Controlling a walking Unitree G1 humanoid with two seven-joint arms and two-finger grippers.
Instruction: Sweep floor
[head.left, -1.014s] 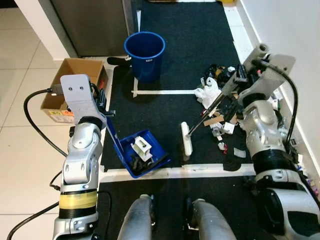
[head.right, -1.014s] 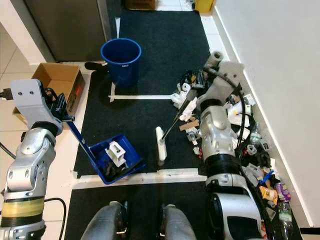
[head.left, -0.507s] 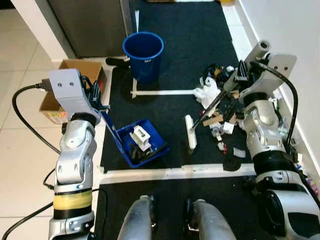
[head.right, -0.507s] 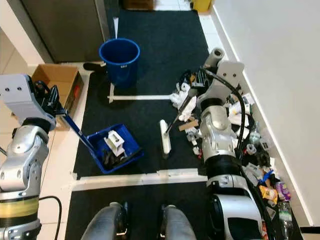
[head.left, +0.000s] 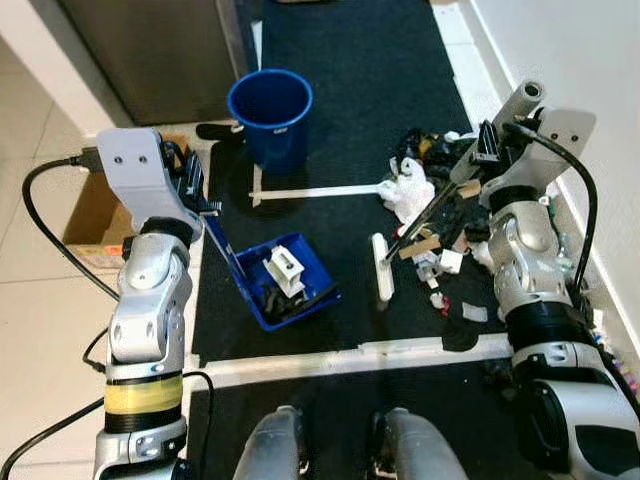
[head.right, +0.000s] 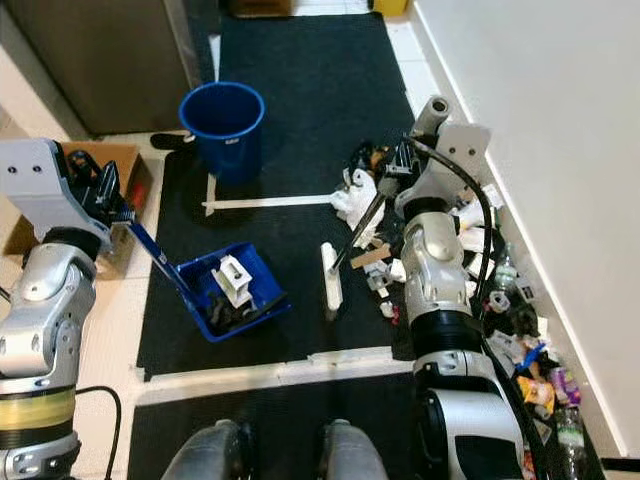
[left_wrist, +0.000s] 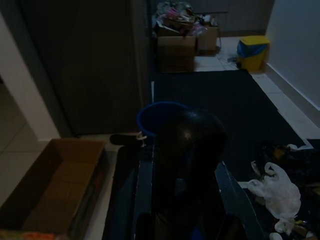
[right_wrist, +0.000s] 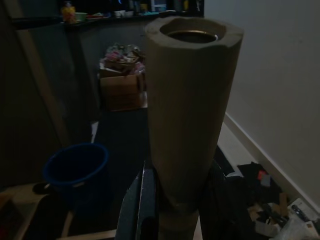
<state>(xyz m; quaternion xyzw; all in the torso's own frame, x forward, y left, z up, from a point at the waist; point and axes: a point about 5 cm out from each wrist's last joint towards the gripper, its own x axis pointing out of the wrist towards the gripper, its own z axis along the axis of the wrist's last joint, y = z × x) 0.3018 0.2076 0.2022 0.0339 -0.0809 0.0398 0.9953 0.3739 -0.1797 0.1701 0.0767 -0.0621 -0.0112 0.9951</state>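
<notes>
My left gripper (head.left: 196, 190) is shut on the long handle of a blue dustpan (head.left: 288, 286). The pan rests on the black mat and holds a white block and dark scraps. My right gripper (head.left: 484, 152) is shut on a broom's handle (right_wrist: 187, 100), a grey tube near the wall. The stick slants down to the white broom head (head.left: 381, 266), which lies on the mat just right of the dustpan. A pile of litter (head.left: 432, 190) with a white plastic bag lies beyond the broom head.
A blue bucket (head.left: 270, 103) stands on the mat's far left part, with a cardboard box (head.left: 92, 215) on the tiles at my left. White tape lines (head.left: 310, 190) cross the mat. More rubbish (head.right: 530, 350) lines the white wall on the right. My feet are at the bottom edge.
The view has shifted a little. The dustpan has moved off the near tape line, away from me toward the bucket. The broom head has slid slightly forward too.
</notes>
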